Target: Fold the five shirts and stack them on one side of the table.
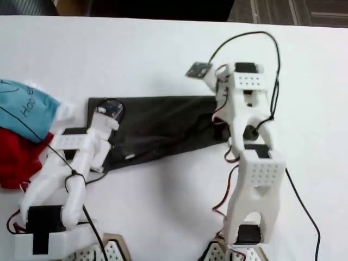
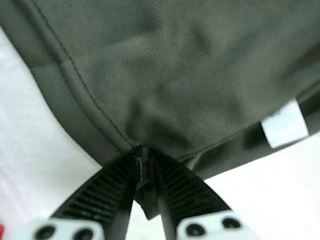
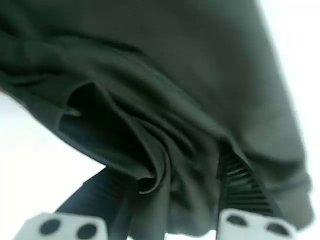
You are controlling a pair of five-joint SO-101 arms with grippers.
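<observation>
Tabletop point(image 1: 163, 49), plain white, spans my overhead feed, with a strip of dark floor point(image 1: 163, 8) beyond its far edge. The dark shirt point(image 1: 163, 125) lies stretched across the middle of the table, its long side running from one arm to the other. The left arm point(image 1: 81, 149) stands over one end of it and the right arm point(image 1: 255, 174) over the other. A teal shirt point(image 1: 27, 106) and a red shirt point(image 1: 19, 155) sit bunched together at the table's edge, just beside the left arm and apart from the dark one. Black cables point(image 1: 272, 60) loop off the right arm and across the white surface.

On my left wrist feed, the left gripper point(image 2: 141, 155) is pinched tight on the dark shirt's stitched hem, right at a corner, the ribbed fingers point(image 2: 107, 187) meeting with the cloth caught between them. The fabric fans away from the pinch, and a small white label point(image 2: 285, 127) shows at its edge. Bare white table lies on either side of the corner.

On my right wrist feed, the right gripper point(image 3: 165, 167) has its jaws spread apart, with deep gathered folds of the dark shirt lying between and over them. I cannot tell whether those folds are clamped. White table shows beside the cloth.
</observation>
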